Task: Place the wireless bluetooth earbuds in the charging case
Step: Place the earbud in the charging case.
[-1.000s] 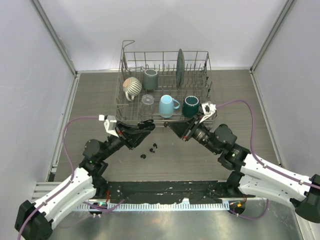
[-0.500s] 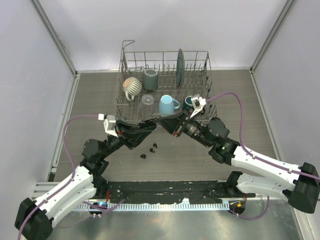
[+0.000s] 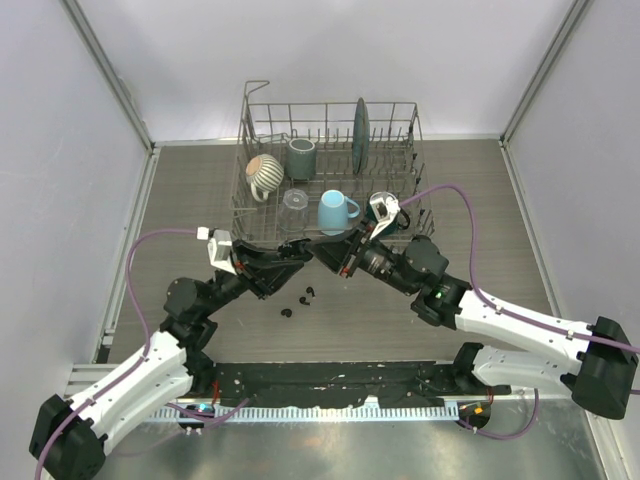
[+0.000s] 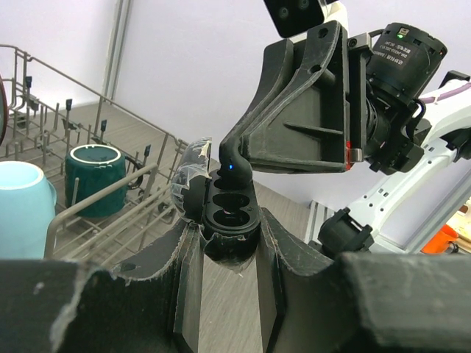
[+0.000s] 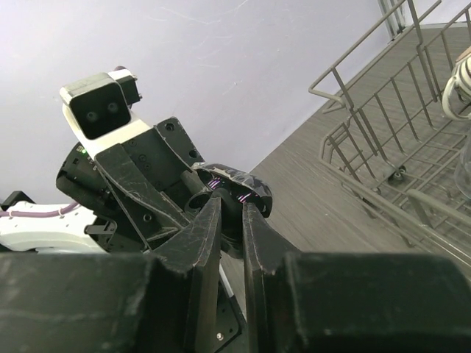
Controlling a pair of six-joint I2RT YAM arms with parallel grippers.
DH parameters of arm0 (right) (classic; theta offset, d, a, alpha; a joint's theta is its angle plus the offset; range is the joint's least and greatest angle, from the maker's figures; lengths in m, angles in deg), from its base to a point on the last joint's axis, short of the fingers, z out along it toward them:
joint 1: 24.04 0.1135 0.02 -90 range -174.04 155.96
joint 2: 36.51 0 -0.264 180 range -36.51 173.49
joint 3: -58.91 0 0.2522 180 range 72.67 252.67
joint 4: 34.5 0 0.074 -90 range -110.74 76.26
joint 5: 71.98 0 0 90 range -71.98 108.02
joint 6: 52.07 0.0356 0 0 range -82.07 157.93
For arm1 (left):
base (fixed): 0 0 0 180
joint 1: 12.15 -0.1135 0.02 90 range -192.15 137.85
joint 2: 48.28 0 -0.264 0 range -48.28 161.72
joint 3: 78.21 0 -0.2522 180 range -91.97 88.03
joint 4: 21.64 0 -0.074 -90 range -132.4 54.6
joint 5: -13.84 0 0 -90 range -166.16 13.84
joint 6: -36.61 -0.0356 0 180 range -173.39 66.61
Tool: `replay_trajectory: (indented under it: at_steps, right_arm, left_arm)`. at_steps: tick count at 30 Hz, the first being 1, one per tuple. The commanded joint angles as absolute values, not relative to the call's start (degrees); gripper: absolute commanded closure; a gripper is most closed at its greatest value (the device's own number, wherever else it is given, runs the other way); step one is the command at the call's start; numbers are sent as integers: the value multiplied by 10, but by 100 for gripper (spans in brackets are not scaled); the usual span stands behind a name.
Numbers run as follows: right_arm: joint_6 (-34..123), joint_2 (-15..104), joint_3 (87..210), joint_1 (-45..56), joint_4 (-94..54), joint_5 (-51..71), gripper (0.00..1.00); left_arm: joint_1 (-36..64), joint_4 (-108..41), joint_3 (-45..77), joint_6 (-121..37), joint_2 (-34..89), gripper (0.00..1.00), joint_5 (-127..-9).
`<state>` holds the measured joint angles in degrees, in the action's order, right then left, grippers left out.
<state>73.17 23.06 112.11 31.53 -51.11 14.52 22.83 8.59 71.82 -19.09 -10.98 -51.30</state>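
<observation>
My left gripper (image 4: 229, 234) is clamped narrow around the small black oval charging case (image 4: 234, 215), which sits lid-open at the centre of the left wrist frame. My right gripper (image 5: 230, 208) is pinched tight on a tiny black earbud (image 4: 230, 165) showing a blue light, touching the case's upper well. More loose black earbuds (image 3: 303, 299) lie on the brown table (image 3: 200, 190), just below both grippers in the overhead frame.

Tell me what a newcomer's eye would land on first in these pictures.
The two arms stand nose to nose at mid-table. The left gripper clamps the open charging case, while the right gripper holds an earbud, lit blue, at its socket. Behind them is a wire dish rack with mugs and a plate. Loose earbuds lie on the table just on the near side of the grippers.
</observation>
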Motion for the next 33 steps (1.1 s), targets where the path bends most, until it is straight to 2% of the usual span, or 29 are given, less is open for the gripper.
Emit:
replay_trajectory:
  at_steps: [1, 24, 27, 33]
  right_arm:
    - [704, 233, 1142, 323, -540, 163, 99]
    - [649, 200, 1135, 351, -439, 230, 94]
    - [652, 206, 1142, 352, -432, 226, 91]
    - [659, 214, 1154, 352, -426, 221, 77]
  left_arm:
    - [230, 122, 690, -191, -110, 100, -505]
    - [230, 136, 696, -210, -119, 100, -535]
    - [230, 136, 694, -213, -119, 100, -535]
    - [230, 136, 696, -213, -120, 100, -534]
